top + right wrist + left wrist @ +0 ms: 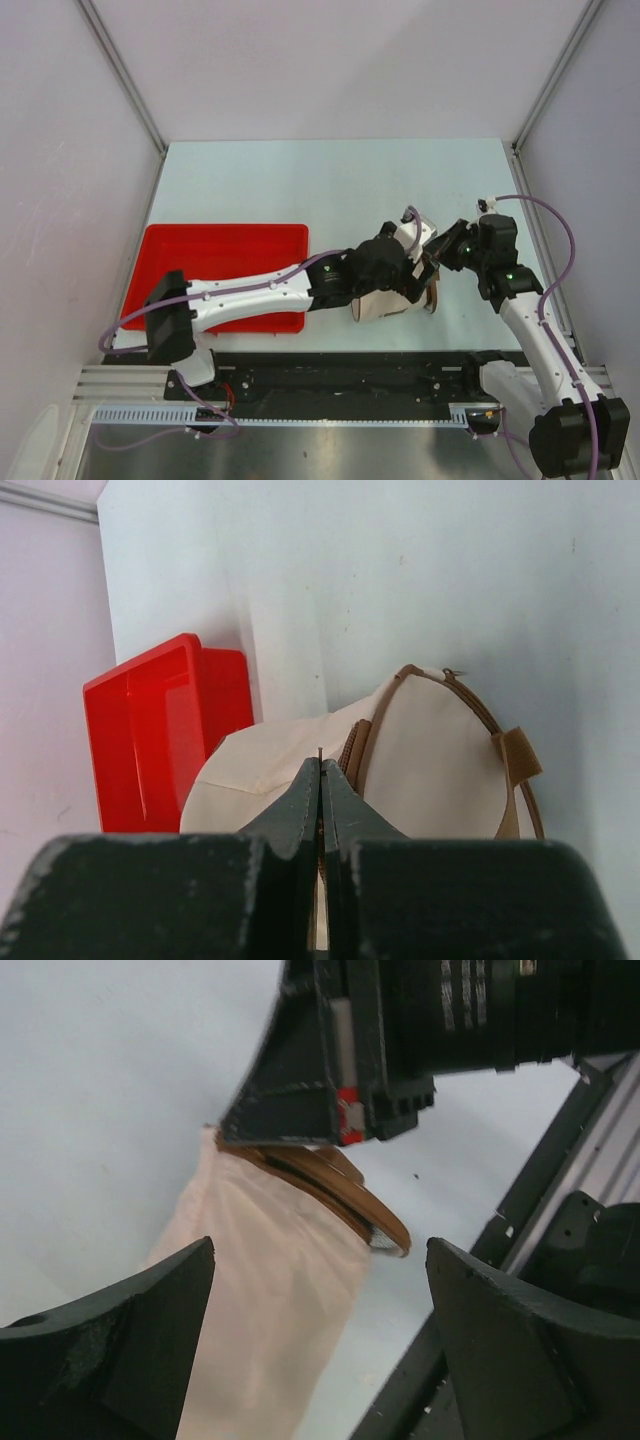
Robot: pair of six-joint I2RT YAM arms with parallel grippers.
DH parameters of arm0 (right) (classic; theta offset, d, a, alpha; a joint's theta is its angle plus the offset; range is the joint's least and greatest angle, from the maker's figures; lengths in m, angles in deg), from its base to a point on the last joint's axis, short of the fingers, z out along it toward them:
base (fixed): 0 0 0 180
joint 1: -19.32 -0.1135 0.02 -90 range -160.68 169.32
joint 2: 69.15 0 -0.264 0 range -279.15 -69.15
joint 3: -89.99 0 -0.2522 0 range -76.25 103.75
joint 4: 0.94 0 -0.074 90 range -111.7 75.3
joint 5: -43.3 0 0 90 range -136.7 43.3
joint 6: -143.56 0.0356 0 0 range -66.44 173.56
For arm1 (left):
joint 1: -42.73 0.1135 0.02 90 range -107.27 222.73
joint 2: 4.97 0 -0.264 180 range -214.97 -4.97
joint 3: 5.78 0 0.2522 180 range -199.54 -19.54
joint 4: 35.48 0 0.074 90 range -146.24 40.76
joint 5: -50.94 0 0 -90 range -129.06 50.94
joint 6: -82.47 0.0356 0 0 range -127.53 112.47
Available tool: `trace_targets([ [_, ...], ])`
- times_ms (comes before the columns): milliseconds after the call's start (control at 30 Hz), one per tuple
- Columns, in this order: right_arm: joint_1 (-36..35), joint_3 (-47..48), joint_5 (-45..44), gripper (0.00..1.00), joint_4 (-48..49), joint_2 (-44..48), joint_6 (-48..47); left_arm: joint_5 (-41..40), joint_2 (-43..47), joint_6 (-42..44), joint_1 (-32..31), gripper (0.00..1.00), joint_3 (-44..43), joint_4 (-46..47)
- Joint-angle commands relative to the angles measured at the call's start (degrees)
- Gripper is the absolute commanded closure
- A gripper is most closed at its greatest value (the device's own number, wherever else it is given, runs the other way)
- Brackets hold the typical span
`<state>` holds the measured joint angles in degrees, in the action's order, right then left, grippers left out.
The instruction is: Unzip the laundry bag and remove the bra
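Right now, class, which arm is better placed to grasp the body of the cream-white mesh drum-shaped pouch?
Likely left: the left gripper is open over the pouch; the right gripper is shut.

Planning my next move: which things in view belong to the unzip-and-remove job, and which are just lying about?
Job: laundry bag, left gripper, right gripper; no bra visible.
Lying about: red tray.

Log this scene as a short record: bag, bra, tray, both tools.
laundry bag: lying on its side
bra: not visible
red tray: left of the bag, apart from it
left tool: open, jaws either side of the bag
right tool: shut, tips by the bag's brown rim; pinch unclear
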<state>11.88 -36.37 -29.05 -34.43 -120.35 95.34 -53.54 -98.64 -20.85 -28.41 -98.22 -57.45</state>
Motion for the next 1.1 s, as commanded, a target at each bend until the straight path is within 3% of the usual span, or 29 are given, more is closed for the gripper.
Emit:
trace_targets([
  [0, -0.2, 2.7, -2.4, 1.0, -0.6, 0.0, -0.1, 0.6, -2.9, -9.3, -1.8, 0.11, -4.6, -7.7],
  [233, 2.7, 2.3, -2.9, 1.0, -3.6, -1.7, -2.1, -4.9, -0.6, -9.4, -1.8, 0.13, -4.3, -13.4],
  [400, 3.7, 2.2, -2.4, 1.0, -3.7, -2.1, -3.0, 5.2, 8.0, -6.9, -1.8, 0.17, -3.1, -18.9],
  [567, 3.8, 2.2, -2.1, 1.0, -2.6, -2.6, -2.8, 19.9, 12.1, -6.5, -1.7, 0.33, 5.4, -19.3],
  [633, 3.8, 2.1, -2.0, 1.0, -2.4, -2.8, -2.8, 21.9, 11.2, -8.0, -1.8, 0.4, 9.3, -18.3],
  [933, 3.8, 2.2, -2.4, 1.0, -3.0, -1.8, -3.2, 9.4, 1.7, -8.5, -0.9, 0.4, 11.6, -15.7],
  [1067, 3.9, 2.2, -3.4, 1.0, -5.0, -0.6, -3.4, 7.2, -2.7, -5.3, 5.0, 0.4, 9.9, -12.7],
])
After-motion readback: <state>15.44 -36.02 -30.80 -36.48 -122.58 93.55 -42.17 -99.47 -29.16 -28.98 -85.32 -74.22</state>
